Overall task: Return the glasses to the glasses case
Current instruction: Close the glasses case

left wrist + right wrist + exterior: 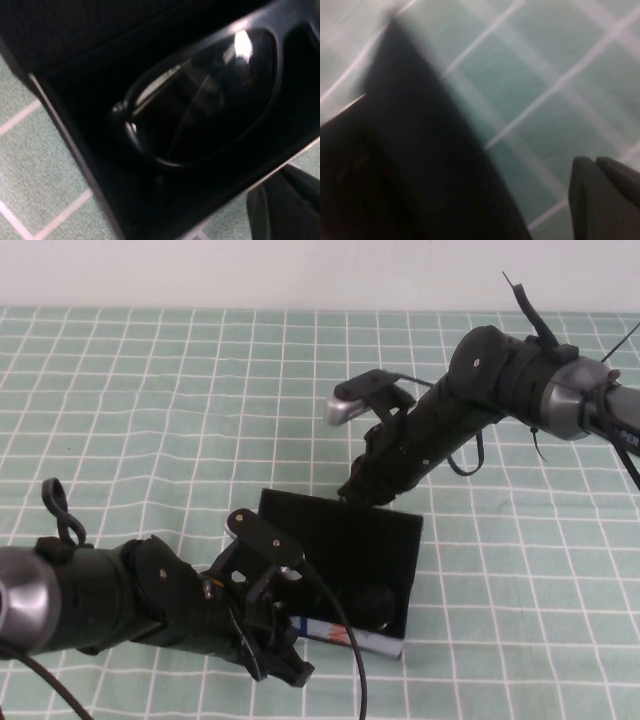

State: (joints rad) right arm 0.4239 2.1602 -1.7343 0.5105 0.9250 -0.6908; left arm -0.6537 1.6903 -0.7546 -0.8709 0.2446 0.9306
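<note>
The glasses (200, 100) lie inside the glasses case (340, 540), a glossy lens facing up out of the dark interior, so the placing part of the task looks done and only the lid seems left to close. The left gripper (285, 660) sits low at the case's near corner, close to the near edge of the bench, just beside the white printed side of the box; whether its fingers are parted or closed I cannot tell, and nothing shows in its hold. Being that close probably serves to steady the box or to keep clear of the lid. The right gripper (365, 490) is down at the far edge of the case, at the raised lid, towards the bench's right side; its fingers too are hidden. Its place behind the lid suits pushing the lid forward over the glasses, or propping it
</note>
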